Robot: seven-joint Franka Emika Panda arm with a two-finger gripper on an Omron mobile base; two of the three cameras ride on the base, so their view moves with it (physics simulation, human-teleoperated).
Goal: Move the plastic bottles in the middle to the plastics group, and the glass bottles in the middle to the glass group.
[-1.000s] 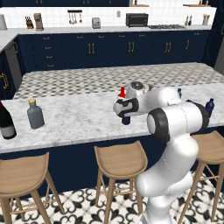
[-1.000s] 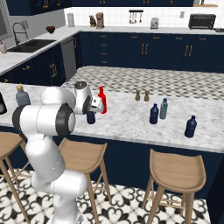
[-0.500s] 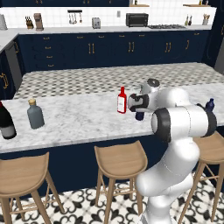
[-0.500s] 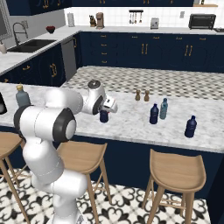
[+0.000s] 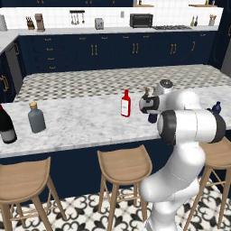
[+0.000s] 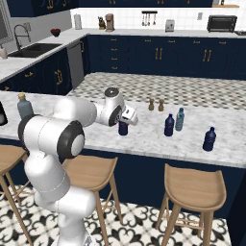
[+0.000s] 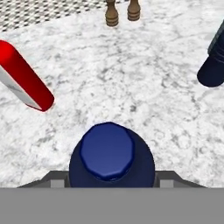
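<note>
My gripper (image 6: 126, 120) is shut on a small navy plastic bottle (image 6: 123, 128) and holds it upright, low over the marble counter. Its blue cap (image 7: 108, 151) sits between my fingertips in the hand view. The slim red glass bottle (image 5: 125, 103) with a white label stands on the counter to the left of my gripper (image 5: 152, 113). The plastics group, a navy bottle (image 6: 168, 125) and a pale teal bottle (image 6: 179, 119), stands further right, with another navy bottle (image 6: 209, 139) beyond. The glass group, a grey flask (image 5: 36, 118) and a dark wine bottle (image 5: 6, 126), stands at the far left.
Two small wooden shakers (image 6: 155, 104) stand behind the plastics group. The marble island counter (image 5: 81, 122) has open room between the flask and the red bottle. Wooden stools (image 5: 124, 164) line its near edge.
My gripper has carried the navy bottle to the right, away from the red bottle and towards the plastics group. The red bottle has stayed put.
</note>
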